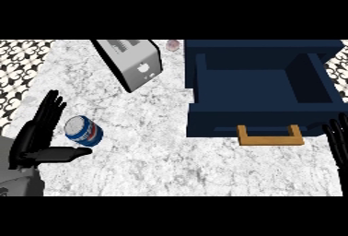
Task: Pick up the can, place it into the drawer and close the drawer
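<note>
Navy drawer (262,99) and blue can (84,131) on a white marble counter (170,156)

The counter is white veined with grey. The can is blue with a red-and-white band and a silvery top. The drawer's handle (269,136) is ochre. The toaster (129,62) at the top, left of centre, is silver. Both hands, left (41,138) and right (338,143), are black. A black-and-white floral tile pattern (20,69) shows at far left.
</note>
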Motion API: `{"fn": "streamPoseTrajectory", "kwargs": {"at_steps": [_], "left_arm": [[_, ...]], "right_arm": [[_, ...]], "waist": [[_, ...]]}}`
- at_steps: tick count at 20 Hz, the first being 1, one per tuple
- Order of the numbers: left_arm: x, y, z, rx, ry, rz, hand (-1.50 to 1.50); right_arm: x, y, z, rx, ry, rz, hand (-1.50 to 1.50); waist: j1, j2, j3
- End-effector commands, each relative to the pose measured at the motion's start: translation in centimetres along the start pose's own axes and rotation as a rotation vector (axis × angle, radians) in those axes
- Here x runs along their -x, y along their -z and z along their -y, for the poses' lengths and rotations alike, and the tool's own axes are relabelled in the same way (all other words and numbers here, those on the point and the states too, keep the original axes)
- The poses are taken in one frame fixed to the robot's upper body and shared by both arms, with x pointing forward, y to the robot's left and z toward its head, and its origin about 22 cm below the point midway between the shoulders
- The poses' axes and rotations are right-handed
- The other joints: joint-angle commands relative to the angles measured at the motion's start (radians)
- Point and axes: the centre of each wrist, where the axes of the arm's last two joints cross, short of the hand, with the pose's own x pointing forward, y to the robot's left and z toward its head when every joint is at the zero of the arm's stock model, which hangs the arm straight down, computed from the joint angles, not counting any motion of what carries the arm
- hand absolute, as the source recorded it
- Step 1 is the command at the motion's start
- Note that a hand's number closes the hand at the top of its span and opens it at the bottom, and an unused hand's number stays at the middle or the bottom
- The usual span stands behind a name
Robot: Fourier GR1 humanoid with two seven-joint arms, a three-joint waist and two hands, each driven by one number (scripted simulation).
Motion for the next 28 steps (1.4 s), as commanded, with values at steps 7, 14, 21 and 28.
{"fn": "streamPoseTrajectory", "kwargs": {"at_steps": [7, 14, 21, 28], "left_arm": [[5.8, -1.4, -0.4, -0.003, 0.013, -0.031, -1.5], [6.9, -1.5, -3.5, -0.013, 0.008, -0.048, -1.5], [5.9, -0.3, -4.6, -0.022, 0.003, -0.065, -1.5], [9.2, -0.8, -4.5, -0.022, -0.018, -0.093, -1.5]], "right_arm": [[1.2, 0.8, 0.6, 0.01, 0.01, 0.009, -1.5], [-1.9, -1.3, 0.6, 0.024, 0.004, 0.021, -1.5], [0.3, -1.4, 0.9, 0.031, 0.002, 0.006, -1.5], [-1.5, 2.7, -1.1, 0.012, 0.003, 0.024, -1.5]], "waist": [[0.0, 0.001, 0.0], [-0.005, 0.0, 0.0], [-0.001, -0.001, 0.0], [0.001, 0.001, 0.0]]}}
